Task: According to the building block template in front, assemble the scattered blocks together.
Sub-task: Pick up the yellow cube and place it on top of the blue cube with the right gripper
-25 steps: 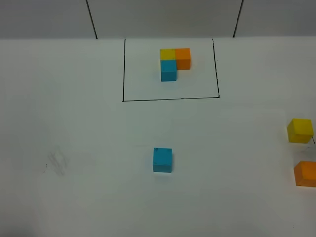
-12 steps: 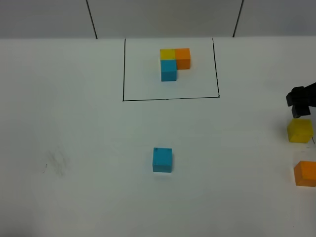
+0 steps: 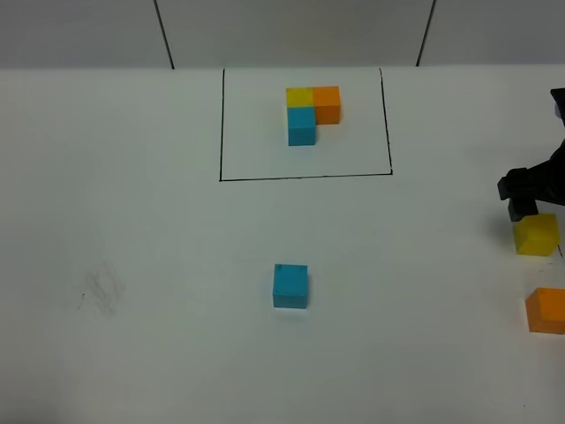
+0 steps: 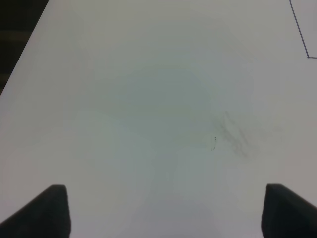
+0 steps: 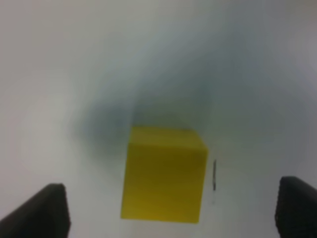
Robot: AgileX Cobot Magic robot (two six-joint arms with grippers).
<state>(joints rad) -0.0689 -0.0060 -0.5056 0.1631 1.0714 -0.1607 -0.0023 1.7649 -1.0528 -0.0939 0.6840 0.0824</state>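
The building block template (image 3: 311,113), a yellow, orange and blue L, sits inside a black drawn rectangle (image 3: 305,177) at the back. The loose blue cube (image 3: 290,286) lies mid-table. The loose yellow cube (image 3: 537,234) and orange cube (image 3: 547,310) lie at the right edge. My right gripper (image 3: 521,201) hovers just behind the yellow cube. In the right wrist view it (image 5: 171,214) is open, with the yellow cube (image 5: 165,173) between its fingertips (image 5: 47,210) and below them. My left gripper (image 4: 166,213) is open and empty over bare table; the exterior view does not show it.
The white table (image 3: 132,221) has a faint grey smudge (image 3: 101,291) at the left, which also shows in the left wrist view (image 4: 233,134). The table's left edge (image 4: 22,64) drops off to dark floor. A grey wall runs along the back.
My right gripper came into the exterior view from the right edge and moved left and nearer to the yellow cube. The cubes have not moved.
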